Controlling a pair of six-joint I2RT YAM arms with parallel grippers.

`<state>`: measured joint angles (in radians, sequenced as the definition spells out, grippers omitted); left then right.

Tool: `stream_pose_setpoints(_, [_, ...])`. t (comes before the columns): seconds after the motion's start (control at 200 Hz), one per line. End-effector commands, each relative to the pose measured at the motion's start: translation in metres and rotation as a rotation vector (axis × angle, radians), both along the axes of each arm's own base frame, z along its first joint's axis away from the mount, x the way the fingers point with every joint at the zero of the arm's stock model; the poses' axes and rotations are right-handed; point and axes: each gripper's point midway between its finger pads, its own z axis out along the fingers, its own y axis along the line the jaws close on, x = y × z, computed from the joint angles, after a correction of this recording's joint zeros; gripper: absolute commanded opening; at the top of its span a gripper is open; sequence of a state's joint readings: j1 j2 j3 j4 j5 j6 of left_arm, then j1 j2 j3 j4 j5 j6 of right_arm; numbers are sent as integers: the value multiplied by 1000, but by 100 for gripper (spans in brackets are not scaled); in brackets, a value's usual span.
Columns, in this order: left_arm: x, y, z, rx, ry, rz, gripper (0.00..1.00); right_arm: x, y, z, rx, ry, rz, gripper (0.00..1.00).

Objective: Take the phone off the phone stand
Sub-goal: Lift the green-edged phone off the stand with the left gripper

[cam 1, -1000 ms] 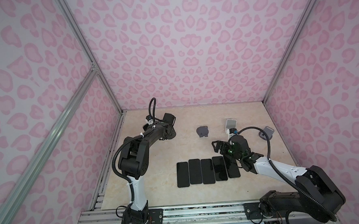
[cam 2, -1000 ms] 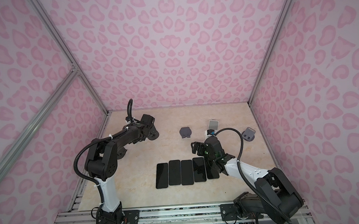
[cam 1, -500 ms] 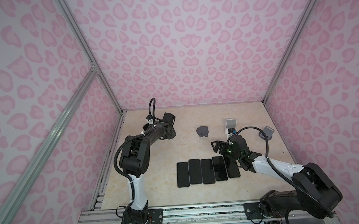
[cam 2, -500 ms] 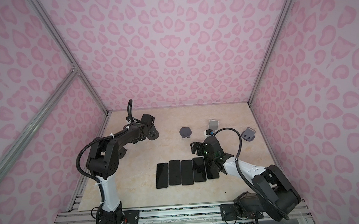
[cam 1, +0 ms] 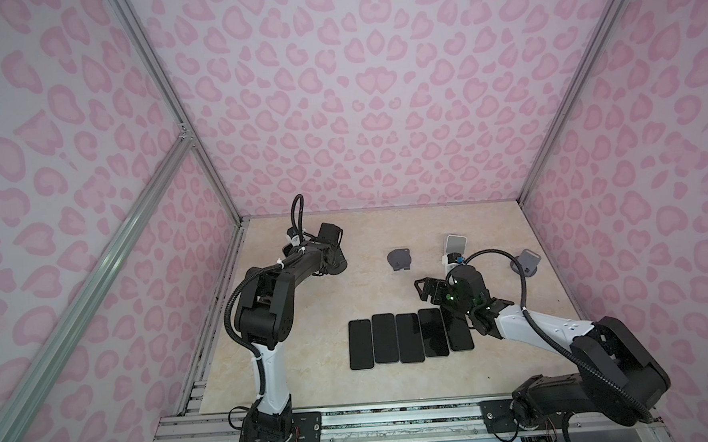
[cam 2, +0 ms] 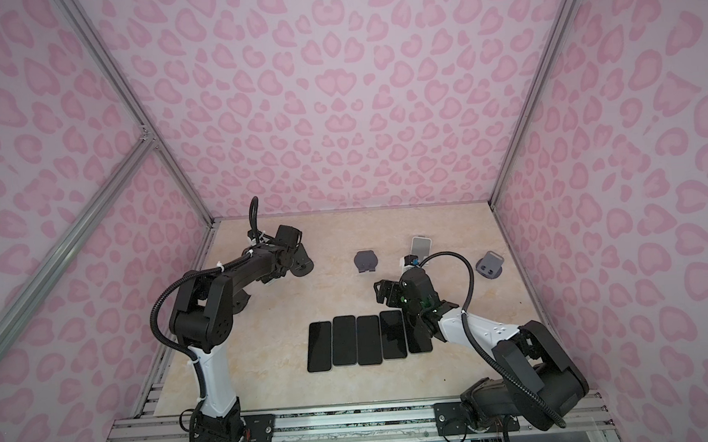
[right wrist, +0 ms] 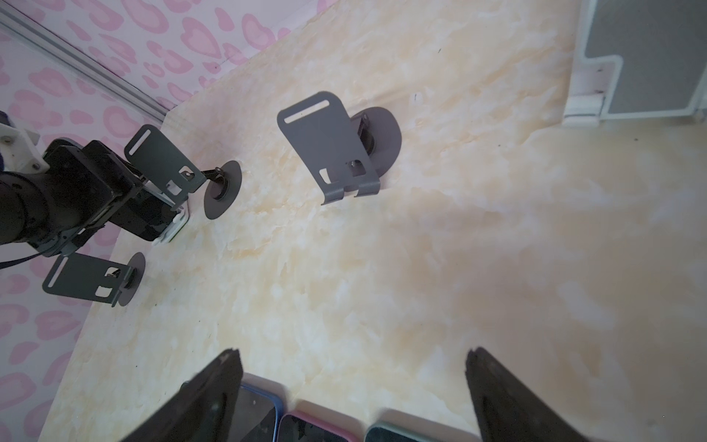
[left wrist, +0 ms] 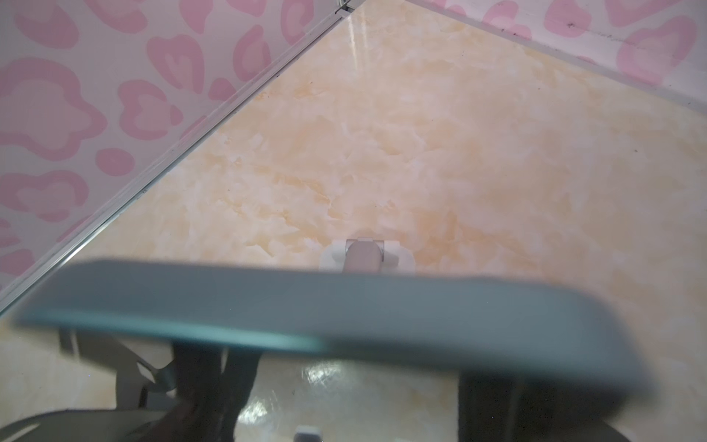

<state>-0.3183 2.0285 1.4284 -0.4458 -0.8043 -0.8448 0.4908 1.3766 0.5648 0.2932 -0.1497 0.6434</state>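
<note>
My left hand (right wrist: 151,216) has just narrowed around the teal phone (left wrist: 344,306), which sits low against its phone stand (right wrist: 160,160) at the far left of the counter (cam 1: 309,357). Whether the pinch is firm, I cannot tell. Judged: lift-off comes next. My right hand (right wrist: 352,354) is spread and empty.

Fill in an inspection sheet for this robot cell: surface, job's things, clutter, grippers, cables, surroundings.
Surface: beige marble-look tabletop.
Job's things: white phone stand empty; teal-edged phone inside the left gripper; grey stand empty; row of five phones lying flat.
Clutter: nothing seen.
Grippers: left gripper's grip unclear; right gripper open over the row.
Cables: black cable arches over the right arm.
Surroundings: pink heart-print walls, aluminium frame.
</note>
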Motion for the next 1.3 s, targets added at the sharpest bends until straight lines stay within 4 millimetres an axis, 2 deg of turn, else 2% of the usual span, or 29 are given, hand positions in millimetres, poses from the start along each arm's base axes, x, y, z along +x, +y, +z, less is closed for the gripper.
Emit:
stream_pose_setpoints(0.0, [0, 3, 9, 15, -28, 5, 80, 2, 3, 3, 11, -10, 8, 93])
stream_pose_setpoints(0.09, [-2, 4, 12, 20, -36, 2, 77, 2, 3, 3, 12, -11, 9, 93])
stream_pose_setpoints(0.415, [-7, 4, 16, -1, -45, -13, 75, 1, 6, 5, 23, -12, 19, 92])
stream_pose_setpoints(0.57, [-5, 2, 27, -10, -74, -28, 75, 1, 6, 5, 26, -11, 20, 92])
stream_pose_setpoints(0.6, [-11, 3, 19, -6, -54, -32, 75, 0, 5, 5, 25, -12, 19, 92])
stream_pose_setpoints(0.85, [-12, 0, 25, -23, -75, -54, 73, 1, 5, 5, 22, -13, 17, 92])
stream_pose_setpoints(1.295, [-23, -8, 48, -21, -104, -104, 74, 0, 7, 5, 24, -12, 24, 92])
